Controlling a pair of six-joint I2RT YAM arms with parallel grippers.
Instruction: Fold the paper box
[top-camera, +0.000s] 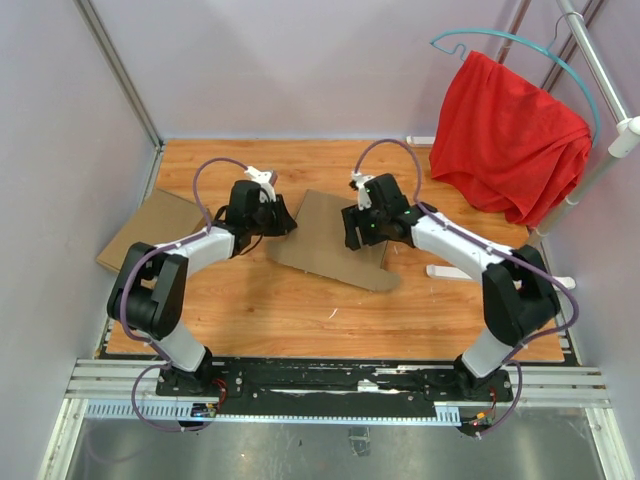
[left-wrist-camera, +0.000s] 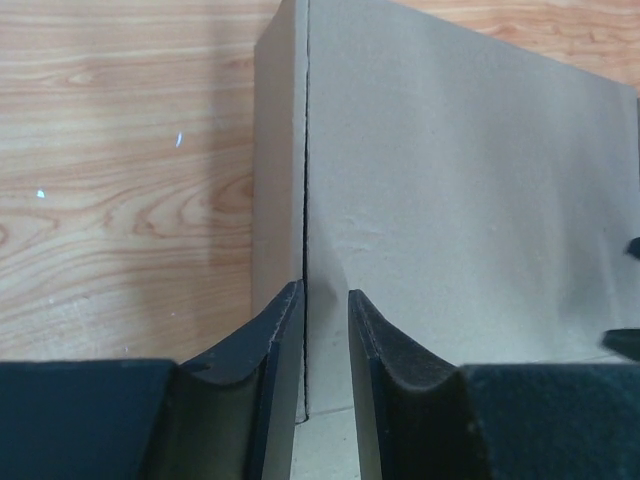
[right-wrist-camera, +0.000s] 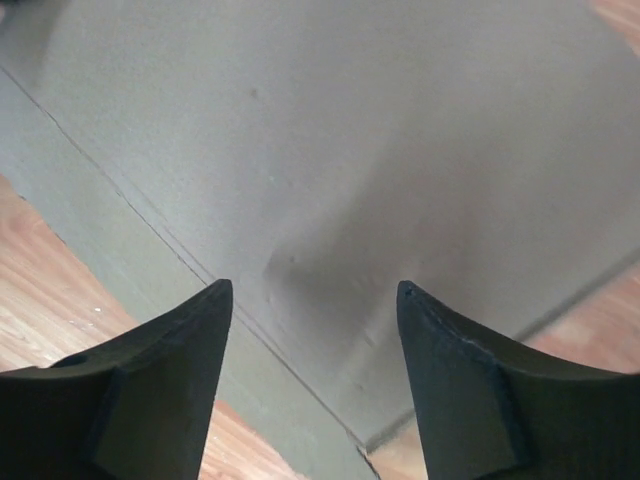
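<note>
On wooden table (top-camera: 280, 310), paper box (top-camera: 325, 245) lies diagonally.

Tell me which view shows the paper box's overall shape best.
Top external: almost the whole outline of the paper box shows there. Left wrist shows only a close panel and one seam; right wrist shows only a flat panel crossed by a crease.

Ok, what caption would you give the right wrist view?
Right gripper, jaws open, above a creased panel of the paper box, wooden table at the corners.
</note>
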